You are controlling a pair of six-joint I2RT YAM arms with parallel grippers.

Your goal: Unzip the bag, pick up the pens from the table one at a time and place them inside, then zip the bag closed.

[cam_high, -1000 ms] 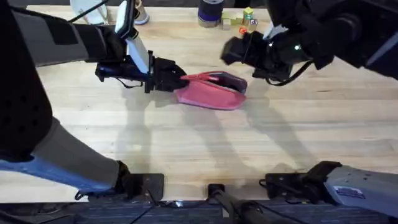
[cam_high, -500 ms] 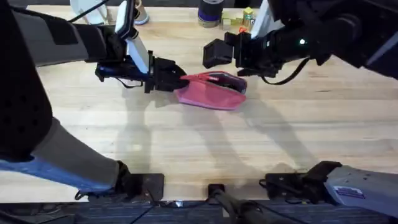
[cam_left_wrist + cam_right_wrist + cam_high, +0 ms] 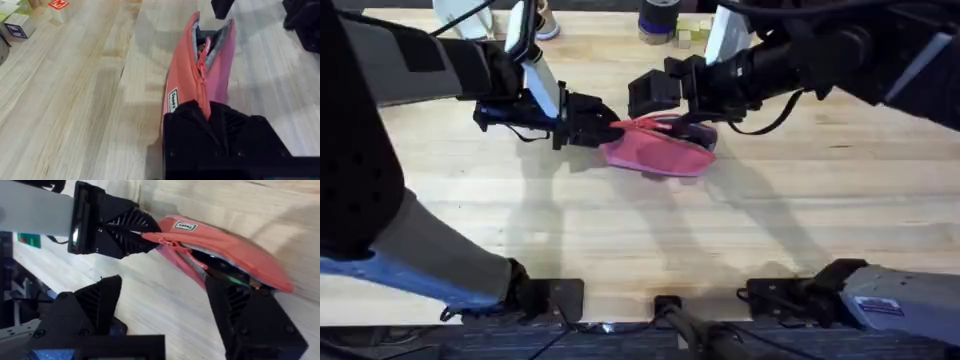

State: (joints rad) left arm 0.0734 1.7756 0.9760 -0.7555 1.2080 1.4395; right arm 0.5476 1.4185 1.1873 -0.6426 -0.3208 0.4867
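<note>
- Overhead: the pink bag (image 3: 658, 150) lies on the wooden table (image 3: 640, 230), near the far middle. The left gripper (image 3: 610, 131) pinches its left end. The right gripper (image 3: 665, 100) hovers spread above the open mouth and hides part of it. A dark cup (image 3: 659, 20) and small cubes (image 3: 686, 35) stand at the far edge.
- Left wrist: the bag (image 3: 200, 80) runs away from the closed fingers (image 3: 220, 135), zipper partly open, grey lining visible. Lettered cubes (image 3: 17, 27) sit well apart on the table (image 3: 75, 100).
- Right wrist: one open finger is over the bag's mouth, the other beside the bag (image 3: 225, 250); the left gripper (image 3: 147, 235) clamps the zipper end.
- Compared with one second ago, the right gripper has moved left over the bag; the bag and the left gripper stayed.
</note>
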